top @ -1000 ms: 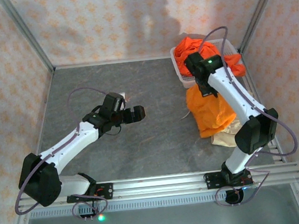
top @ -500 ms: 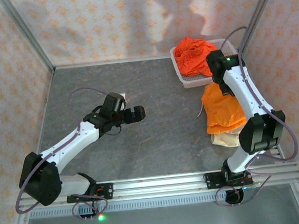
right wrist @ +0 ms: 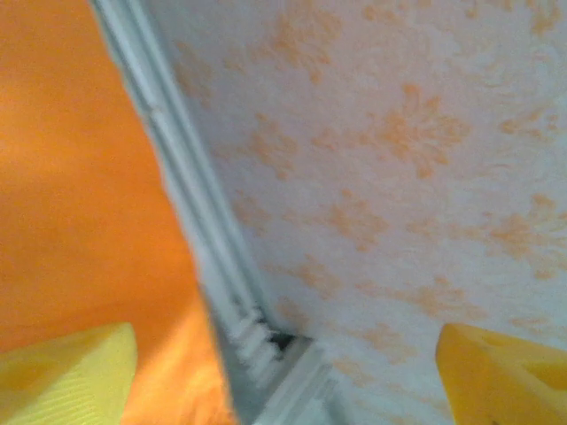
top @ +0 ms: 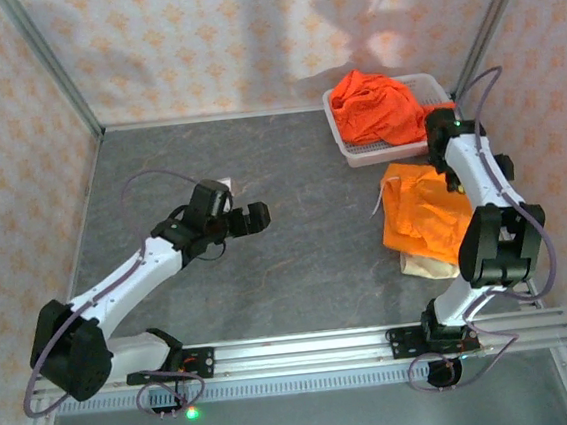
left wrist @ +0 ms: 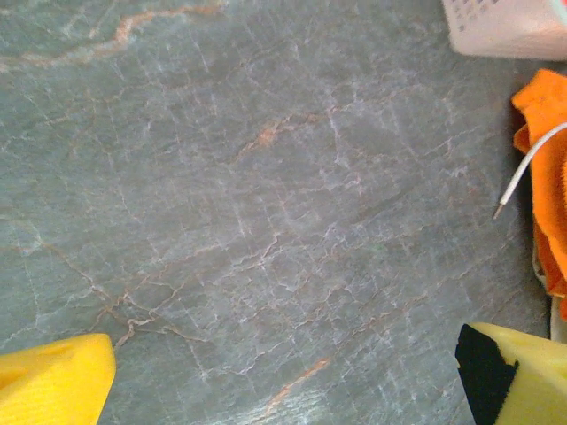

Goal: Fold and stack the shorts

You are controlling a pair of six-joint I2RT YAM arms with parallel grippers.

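My right end effector (right wrist: 292,381) was spread close to the wall (right wrist: 399,133), so I risked striking it or dragging the orange shorts (top: 424,214) off the beige pair (top: 424,264).

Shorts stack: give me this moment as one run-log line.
orange shorts lying on beige shorts | another orange pair in basket | left claw open above table | right claw open
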